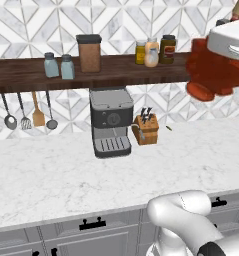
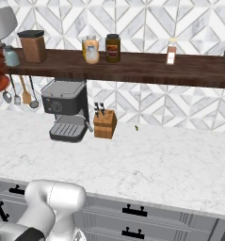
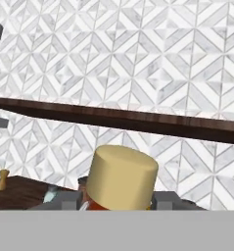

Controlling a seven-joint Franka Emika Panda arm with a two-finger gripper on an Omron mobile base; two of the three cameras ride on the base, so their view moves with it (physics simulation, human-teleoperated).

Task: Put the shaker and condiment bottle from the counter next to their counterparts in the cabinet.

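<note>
Condiment bottle lifted beside the cabinet

The gripper is clamped on the red-orange bottle, tan stopper toward the hand's camera; two shakers and the jar cluster stand on the shelf to its left.

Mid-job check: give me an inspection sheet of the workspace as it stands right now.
Surface: white marble counter, bare in front.
Job's things: red-orange condiment bottle held up at shelf height, tan stopper up; two blue-grey shakers side by side on the wooden shelf; yellow, cream and dark jars also there.
Clutter: brown canister, coffee machine, knife block, hanging utensils, slim red bottle.
Gripper: gripper shut on the condiment bottle.
Cables: nothing seen.
Surroundings: patterned tile wall, grey drawers.
</note>
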